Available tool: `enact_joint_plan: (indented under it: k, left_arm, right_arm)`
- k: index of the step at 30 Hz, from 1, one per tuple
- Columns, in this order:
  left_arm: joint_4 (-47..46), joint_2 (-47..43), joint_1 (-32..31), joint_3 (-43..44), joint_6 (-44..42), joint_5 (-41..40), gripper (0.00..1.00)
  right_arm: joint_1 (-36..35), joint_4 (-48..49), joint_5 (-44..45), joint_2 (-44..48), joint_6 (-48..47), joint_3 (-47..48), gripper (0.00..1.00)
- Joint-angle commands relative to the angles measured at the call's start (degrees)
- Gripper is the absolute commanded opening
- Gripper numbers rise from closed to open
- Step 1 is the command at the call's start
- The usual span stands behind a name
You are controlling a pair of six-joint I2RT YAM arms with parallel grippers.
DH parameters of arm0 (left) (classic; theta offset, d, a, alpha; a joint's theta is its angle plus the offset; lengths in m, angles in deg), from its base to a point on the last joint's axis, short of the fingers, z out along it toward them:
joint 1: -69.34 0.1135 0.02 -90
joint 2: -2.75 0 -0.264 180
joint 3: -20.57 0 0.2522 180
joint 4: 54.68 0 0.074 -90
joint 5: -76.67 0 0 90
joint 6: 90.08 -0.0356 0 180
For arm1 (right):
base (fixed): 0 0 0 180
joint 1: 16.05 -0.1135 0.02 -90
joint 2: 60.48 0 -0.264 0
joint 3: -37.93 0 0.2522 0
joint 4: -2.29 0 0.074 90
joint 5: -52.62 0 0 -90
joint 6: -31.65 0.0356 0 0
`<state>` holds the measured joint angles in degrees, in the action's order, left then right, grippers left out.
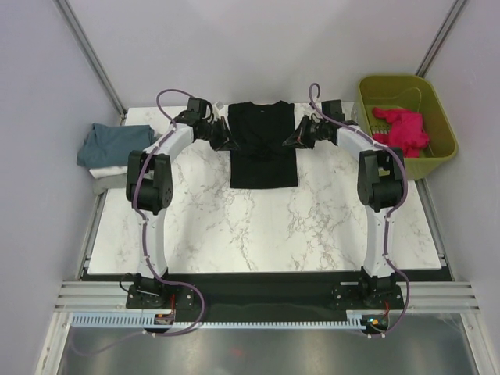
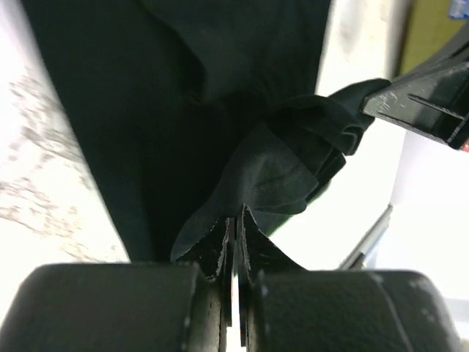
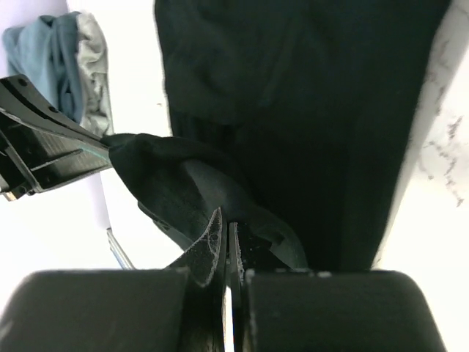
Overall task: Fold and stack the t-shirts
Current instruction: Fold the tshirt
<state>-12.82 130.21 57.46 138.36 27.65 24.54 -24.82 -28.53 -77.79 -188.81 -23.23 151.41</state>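
Note:
A black t-shirt (image 1: 263,148) lies flat at the back middle of the marble table (image 1: 258,234), collar away from the arms. My left gripper (image 1: 222,138) is shut on the left corner of its hem, the cloth pinched between the fingertips (image 2: 220,242). At the opposite side my right gripper (image 1: 294,137) is shut on the right corner of the hem in the same way. A teal-blue t-shirt (image 1: 113,143) sits on a grey one (image 1: 101,183) on the table's left edge; the right wrist view shows the teal-blue t-shirt (image 3: 47,51) as well.
An olive-green basket (image 1: 437,117) stands at the back right with pink cloth (image 1: 402,129) inside. Grey walls close in on both sides and behind. The other arm's gripper shows in each wrist view, the right gripper (image 2: 429,99) and the left gripper (image 3: 40,143).

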Motion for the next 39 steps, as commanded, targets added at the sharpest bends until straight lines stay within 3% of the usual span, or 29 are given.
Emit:
enact_joint_plan:
  k: [1,2,3,5,6,7,10,14,21,38,39]
  left_arm:
    - [-2.6,0.4,0.2,3.9,-0.9,-5.1,0.03]
    - [-2.8,0.2,0.2,4.2,-1.4,-5.5,0.07]
    - [-2.7,-0.4,0.1,4.7,-1.9,-5.5,0.25]
    - [-0.6,-2.5,0.2,4.8,-4.5,-6.0,0.43]
    - [0.6,-4.7,0.3,4.8,-5.8,-7.8,0.69]
    - [1.9,-6.2,0.5,4.5,-6.1,-8.0,0.77]
    - [3.1,-11.9,2.6,-0.7,-5.8,-4.1,0.84]
    - [3.9,-16.4,4.4,-14.2,-4.1,1.8,0.82]
    - [3.7,-16.5,4.3,-28.9,-2.0,6.3,0.78]
    - [3.7,-6.2,2.9,-25.8,-2.0,6.3,0.78]
    - [2.6,-5.7,2.7,-25.5,4.2,6.7,0.77]
  right_arm:
    - [-0.1,3.2,0.8,-0.4,-1.7,3.9,0.02]
    - [0.0,3.2,1.1,0.2,-2.1,3.8,0.11]
    - [0.3,3.2,1.2,0.7,-2.8,3.5,0.33]
    - [1.6,2.4,1.2,3.6,-3.7,2.8,0.45]
    - [2.2,1.8,1.2,4.8,-4.9,1.8,0.53]
    - [2.9,0.9,1.2,6.2,-5.5,1.1,0.54]
    - [5.8,-1.7,0.4,12.6,-6.8,-4.0,0.58]
    - [7.2,-4.3,-1.2,17.1,-8.5,-15.6,0.59]
    - [6.1,-3.1,-3.5,17.4,-5.1,-29.1,0.60]
    - [0.4,-1.2,-1.0,12.3,-5.0,-28.8,0.60]
    - [0.3,-1.2,-0.7,11.7,-5.2,-28.6,0.60]
